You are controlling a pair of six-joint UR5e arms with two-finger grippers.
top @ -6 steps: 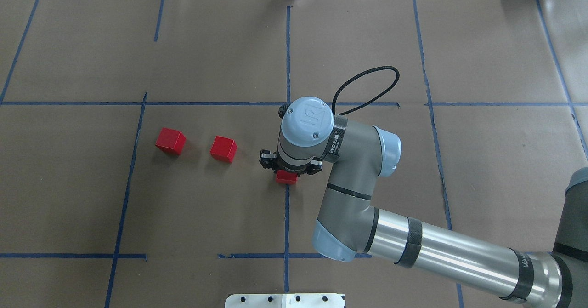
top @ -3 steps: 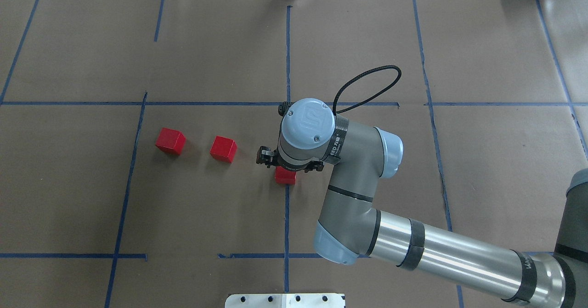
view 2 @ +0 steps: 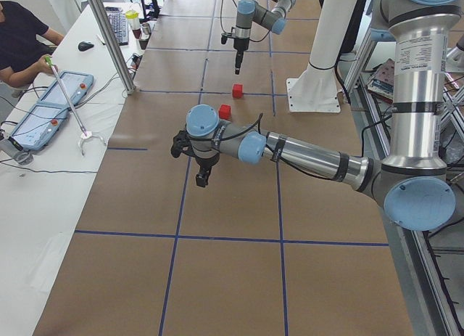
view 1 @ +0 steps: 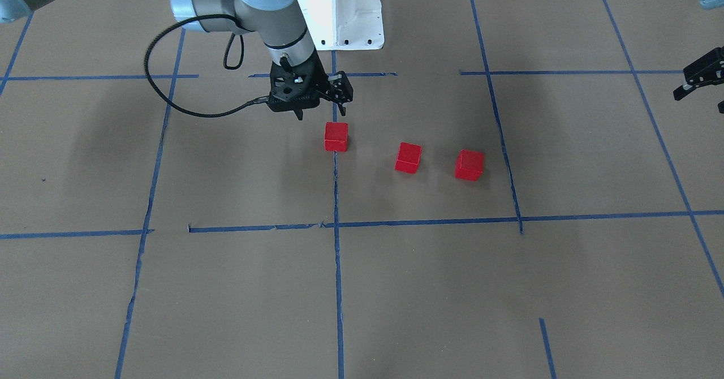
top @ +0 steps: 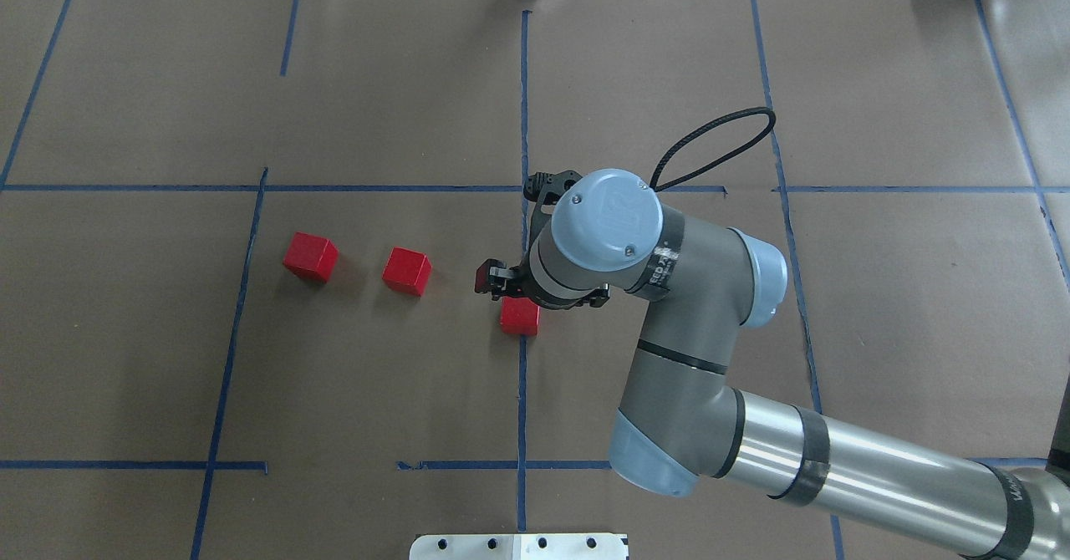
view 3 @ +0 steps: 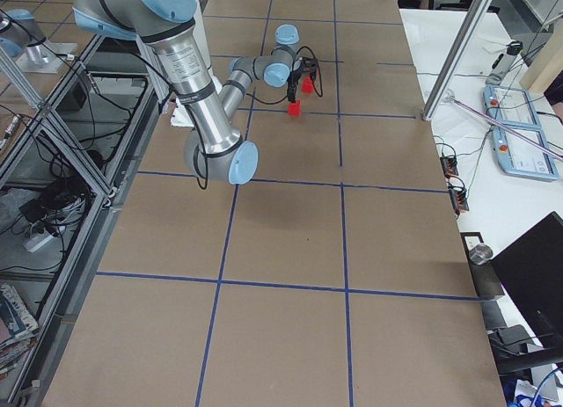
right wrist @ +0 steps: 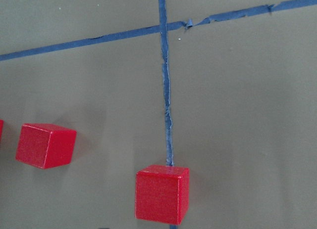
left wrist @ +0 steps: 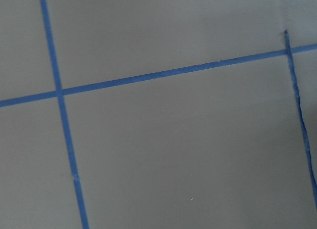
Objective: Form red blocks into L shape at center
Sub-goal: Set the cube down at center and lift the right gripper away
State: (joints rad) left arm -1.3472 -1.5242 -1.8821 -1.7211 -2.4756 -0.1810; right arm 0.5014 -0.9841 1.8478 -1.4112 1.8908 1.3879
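Three red blocks lie on the brown paper. One point(top: 519, 318) sits on the center's vertical blue tape line point(top: 522, 393); it also shows in the front view point(view 1: 336, 136) and close in the right wrist view point(right wrist: 162, 193). The other two point(top: 407, 271) point(top: 310, 257) lie apart to its left, in a loose row. My right gripper point(view 1: 322, 107) is open and empty; it hangs above and just robot-side of the center block, not touching it. My left gripper point(view 1: 698, 82) hovers far off at the table's left side, open and empty.
The white robot base point(view 1: 339, 11) stands at the table's near edge. The right arm's black cable point(top: 710, 138) loops over the paper. Blue tape grid lines cross the brown surface. An operator point(view 2: 18, 42) sits at a side table beyond the paper.
My right gripper, which straddled the center block a second ago, has let it go, risen and shifted right. The block stays on the blue line; the other two have not moved.
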